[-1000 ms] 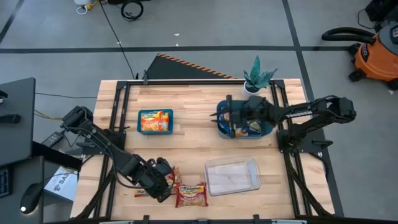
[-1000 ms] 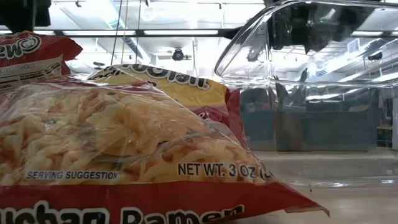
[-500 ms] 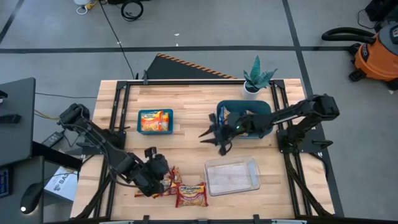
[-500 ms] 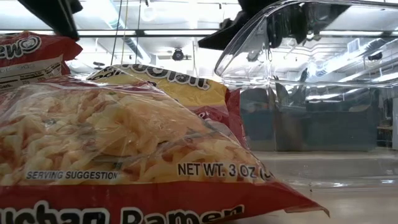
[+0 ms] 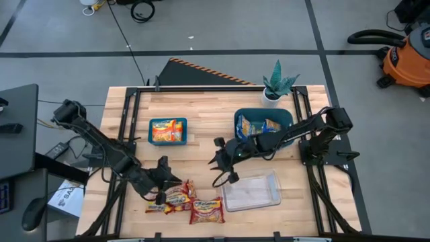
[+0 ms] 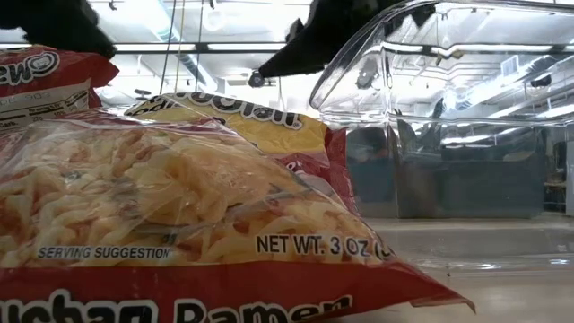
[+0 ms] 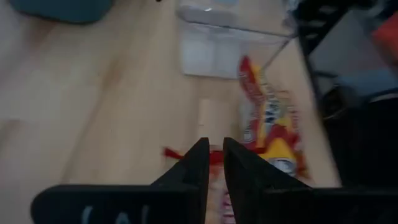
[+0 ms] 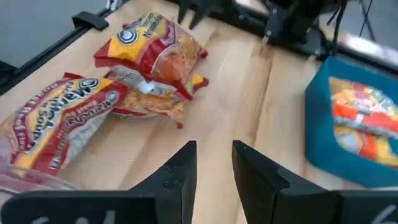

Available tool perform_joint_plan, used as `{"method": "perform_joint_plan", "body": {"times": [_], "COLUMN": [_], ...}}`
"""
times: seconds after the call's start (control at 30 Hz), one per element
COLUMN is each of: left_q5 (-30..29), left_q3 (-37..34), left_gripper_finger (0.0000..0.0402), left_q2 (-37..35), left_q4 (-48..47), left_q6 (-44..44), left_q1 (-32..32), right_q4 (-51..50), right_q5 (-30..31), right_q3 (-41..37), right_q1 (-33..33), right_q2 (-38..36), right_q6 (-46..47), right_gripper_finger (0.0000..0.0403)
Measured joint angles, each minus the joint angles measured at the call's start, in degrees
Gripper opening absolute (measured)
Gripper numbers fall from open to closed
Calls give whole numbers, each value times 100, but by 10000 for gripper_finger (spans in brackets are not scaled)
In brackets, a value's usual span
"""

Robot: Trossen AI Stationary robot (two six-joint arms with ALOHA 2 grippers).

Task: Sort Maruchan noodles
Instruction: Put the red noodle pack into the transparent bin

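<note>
We see the left gripper (image 5: pixel 164 180) nearly pressed together beside the red-and-yellow Maruchan packets (image 5: pixel 193 204), the right gripper (image 5: pixel 222 163) spread above bare table (image 5: pixel 201 144), empty.

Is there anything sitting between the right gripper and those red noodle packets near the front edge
Nothing visible does. The right gripper hangs open over bare wood, and the red noodle packets lie ahead across clear tabletop. The clear container sits off to the side.
</note>
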Motion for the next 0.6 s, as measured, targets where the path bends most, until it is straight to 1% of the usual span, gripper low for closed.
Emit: {"method": "perform_joint_plan", "body": {"times": [0.07, 0.13, 0.2, 0.37, 0.5, 0.6], "left_q5": [137, 341, 344, -233, -796, -993], "left_q3": [-208, -296, -299, -307, -308, -309], "left_gripper_finger": [51, 50, 50, 50, 50, 50], "left_q2": [7, 29, 113, 306, 442, 554], "left_q4": [347, 451, 482, 614, 657, 637], "left_q6": [-198, -568, -962, -1477, -1717, -1899], "left_q1": [-94, -203, -356, -899, -1164, -1180], "right_q4": [-307, -565, -573, -475, -489, -546], "right_q5": [194, 475, 757, 1100, 991, 949], "right_q3": [226, 353, 383, 386, 386, 386], "right_q1": [175, 360, 510, 749, 856, 965], "right_q2": [53, 52, 43, -46, -46, -46], "right_q6": [136, 190, 214, 282, 575, 694], "right_gripper_finger": [112, 116, 121, 135, 143, 146]}}
